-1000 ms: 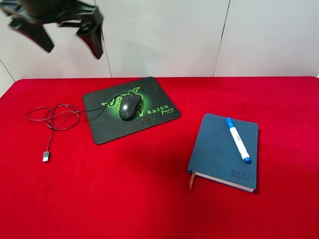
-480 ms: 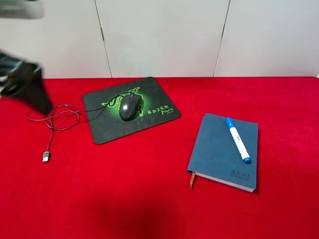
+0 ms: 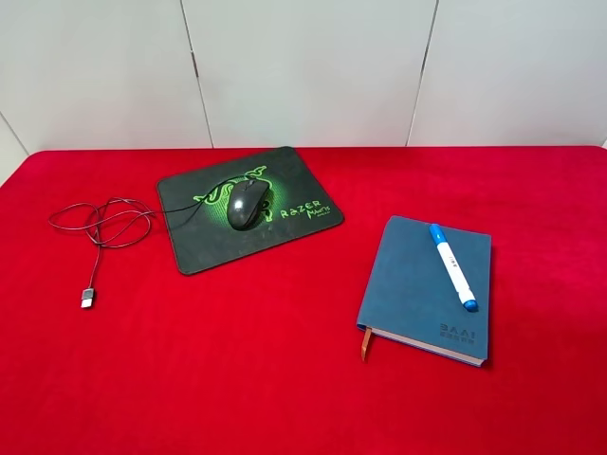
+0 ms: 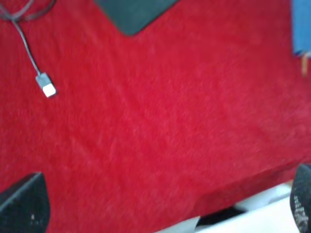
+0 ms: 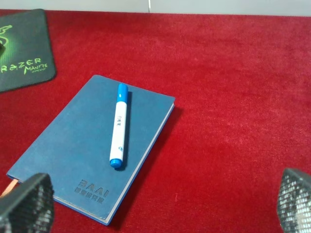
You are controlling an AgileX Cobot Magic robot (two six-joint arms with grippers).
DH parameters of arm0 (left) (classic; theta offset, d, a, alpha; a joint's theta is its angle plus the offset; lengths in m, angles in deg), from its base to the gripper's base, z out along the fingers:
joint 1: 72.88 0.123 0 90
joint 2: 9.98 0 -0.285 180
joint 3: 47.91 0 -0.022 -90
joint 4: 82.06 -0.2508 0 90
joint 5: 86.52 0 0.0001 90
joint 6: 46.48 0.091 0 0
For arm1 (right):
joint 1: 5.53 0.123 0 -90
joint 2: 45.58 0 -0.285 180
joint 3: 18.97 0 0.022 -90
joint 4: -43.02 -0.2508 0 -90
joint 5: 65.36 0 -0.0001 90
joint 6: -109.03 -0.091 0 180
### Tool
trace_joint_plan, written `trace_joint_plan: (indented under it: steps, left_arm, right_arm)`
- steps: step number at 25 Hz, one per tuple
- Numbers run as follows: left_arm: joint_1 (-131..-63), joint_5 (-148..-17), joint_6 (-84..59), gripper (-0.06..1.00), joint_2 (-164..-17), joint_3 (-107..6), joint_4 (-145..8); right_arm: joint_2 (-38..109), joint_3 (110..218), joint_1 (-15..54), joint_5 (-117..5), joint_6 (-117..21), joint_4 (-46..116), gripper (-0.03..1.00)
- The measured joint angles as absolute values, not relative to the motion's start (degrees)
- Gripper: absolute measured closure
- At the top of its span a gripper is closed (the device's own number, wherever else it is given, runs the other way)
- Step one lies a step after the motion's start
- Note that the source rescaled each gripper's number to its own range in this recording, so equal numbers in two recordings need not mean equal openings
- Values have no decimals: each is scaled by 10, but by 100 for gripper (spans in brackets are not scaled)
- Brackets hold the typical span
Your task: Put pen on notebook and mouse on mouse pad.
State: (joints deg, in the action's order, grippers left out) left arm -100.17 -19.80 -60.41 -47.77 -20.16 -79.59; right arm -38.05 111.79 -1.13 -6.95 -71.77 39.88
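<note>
The dark mouse [image 3: 247,204] rests on the black Razer mouse pad [image 3: 204,251], its thin cable [image 3: 100,227] coiled to the left on the red cloth. The blue-capped white pen [image 3: 452,265] lies on the blue-grey notebook [image 3: 413,289] at the right. Neither arm shows in the exterior high view. My left gripper [image 4: 163,208] is open over bare cloth near the table's front edge, with a corner of the mouse pad [image 4: 133,12] beyond it. My right gripper [image 5: 160,204] is open, well back from the pen [image 5: 119,125] and notebook [image 5: 82,150].
The cable's USB plug [image 3: 86,299] lies loose at the left on the red tablecloth [image 3: 285,379], and the left wrist view shows the plug [image 4: 47,87] too. White wall panels stand behind the table. An orange ribbon [image 3: 364,343] sticks out of the notebook.
The left arm, high at the upper left a second ago, swung down to the left edge and has now left the exterior high view. Mouse, pen and notebook stayed still.
</note>
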Motion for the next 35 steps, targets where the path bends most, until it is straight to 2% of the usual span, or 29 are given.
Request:
trace_joint_plan:
  steps: [6, 12, 26, 35]
  left_arm:
    - [-1002, -198, -576, -5, -335, -163, -784]
    - [-995, -198, -556, -5, -277, -118, -784]
    - [-783, -199, -553, -5, -276, -56, -866]
    - [-762, -272, -472, -5, -273, 0, -861]
  right_arm:
    - [-380, 1118, -11, -69, -718, 399, -3]
    - [-380, 1118, -11, -69, -718, 399, -3]
    - [-380, 1118, -11, -69, -718, 399, -3]
    - [-380, 1118, -11, -69, -718, 399, -3]
